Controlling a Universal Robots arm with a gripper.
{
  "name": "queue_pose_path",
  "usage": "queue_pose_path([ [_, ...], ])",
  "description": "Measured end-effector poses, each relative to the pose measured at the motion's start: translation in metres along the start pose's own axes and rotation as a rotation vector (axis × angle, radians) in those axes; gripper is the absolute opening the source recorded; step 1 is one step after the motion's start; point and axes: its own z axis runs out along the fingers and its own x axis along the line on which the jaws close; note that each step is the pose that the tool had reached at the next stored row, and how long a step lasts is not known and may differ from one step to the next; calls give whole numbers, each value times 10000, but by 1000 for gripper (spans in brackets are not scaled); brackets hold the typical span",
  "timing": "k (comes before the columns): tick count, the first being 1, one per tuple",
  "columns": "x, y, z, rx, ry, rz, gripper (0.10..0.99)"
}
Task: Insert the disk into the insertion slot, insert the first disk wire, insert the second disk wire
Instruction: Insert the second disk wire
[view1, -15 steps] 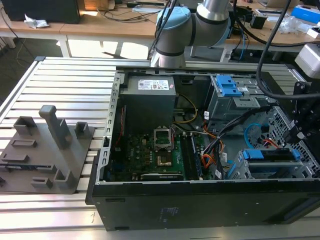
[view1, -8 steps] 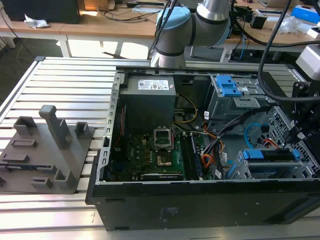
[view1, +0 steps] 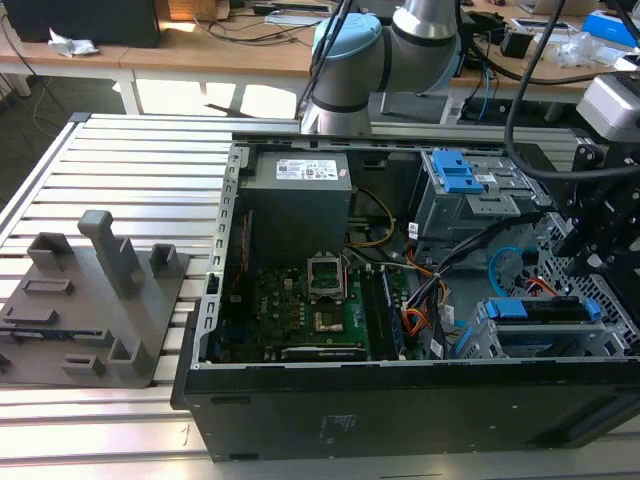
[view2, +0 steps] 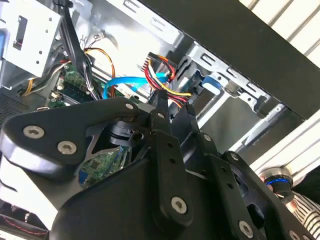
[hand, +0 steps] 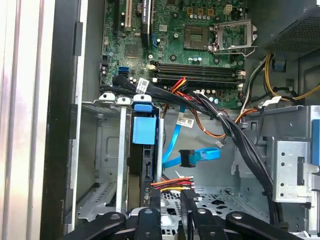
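Red-yellow-black wire (hand: 175, 182) loose below claw (hand: 170, 193), plug hidden, blue-framed disk (hand: 145, 131) mostly concealed in insertion slot (hand: 107, 150)

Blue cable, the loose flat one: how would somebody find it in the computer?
Look inside the open computer case, near the green board. The blue cable curls beside the disk, flat and bright blue, unlike the red-and-yellow wires loose below the claw.

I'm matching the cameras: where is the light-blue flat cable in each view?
Exterior view: the light-blue cable arcs beside the disk, at the exterior view's right.
Second wrist view: beside the red-yellow wire bundle.
First wrist view: beside the disk.
Shared landmark: the green motherboard.
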Motion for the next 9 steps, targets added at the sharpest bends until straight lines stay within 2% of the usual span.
queue_pose_path([
  [2,-79,17,3,-3,5,-64,302],
  [4,-91,50,5,-3,7,-84,302],
  [7,-98,170,8,-2,8,-100,302],
  [9,-99,194,-9,7,11,-120,302],
])
